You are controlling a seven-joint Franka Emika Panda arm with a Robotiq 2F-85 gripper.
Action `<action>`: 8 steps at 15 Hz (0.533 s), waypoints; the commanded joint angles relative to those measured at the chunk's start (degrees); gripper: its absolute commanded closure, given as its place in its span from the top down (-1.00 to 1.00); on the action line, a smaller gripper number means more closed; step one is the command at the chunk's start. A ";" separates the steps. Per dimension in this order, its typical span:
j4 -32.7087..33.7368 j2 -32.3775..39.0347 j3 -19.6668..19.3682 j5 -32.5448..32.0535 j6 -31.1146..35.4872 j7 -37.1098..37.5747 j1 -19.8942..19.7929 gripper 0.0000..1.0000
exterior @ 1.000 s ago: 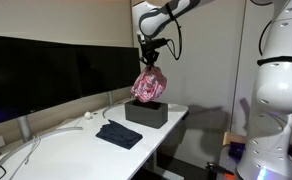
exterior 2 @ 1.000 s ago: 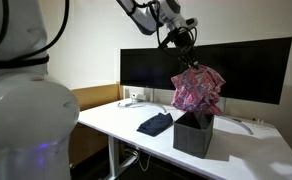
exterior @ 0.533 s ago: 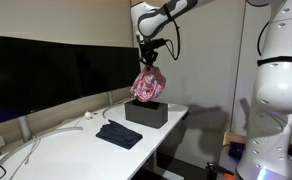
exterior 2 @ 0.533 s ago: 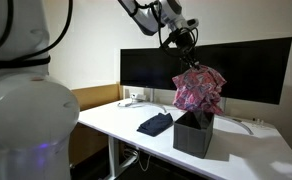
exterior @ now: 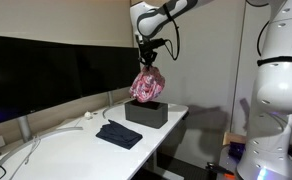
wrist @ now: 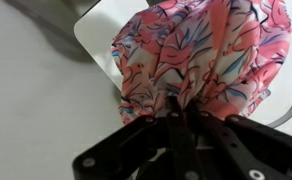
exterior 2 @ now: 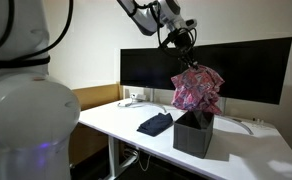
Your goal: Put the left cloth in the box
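My gripper [exterior: 149, 62]: closed tight on a gathered pinch at the top of the left cloth [exterior: 147, 86], held high over the table [exterior: 61, 152].
My fingers [wrist: 146, 137]: in the wrist view, dark and pressed together, with pink, red and white folds fanning out from between them.
Left cloth: hanging bunched from my grip, directly above the box [exterior: 146, 113].
Cloth's lower edge: in an exterior view the bottom folds [exterior 2: 200, 116] reach down to the box's open top; I cannot tell whether they touch anything inside.
Box: dark, deep, standing upright near the end of the white table.
Navy cloth [exterior 2: 156, 124]: lying flat on the table, just beside the box.
Monitor [exterior: 46, 70]: dark screen along the back of the table.
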 commanded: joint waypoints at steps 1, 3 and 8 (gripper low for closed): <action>-2.14 -1.88 -0.03 -0.81 1.70 -0.81 0.71 -0.96; -2.51 -2.03 -0.05 -0.84 1.75 -0.81 0.99 -0.96; -3.47 -2.88 -0.13 -1.01 1.92 -0.72 1.04 -0.96</action>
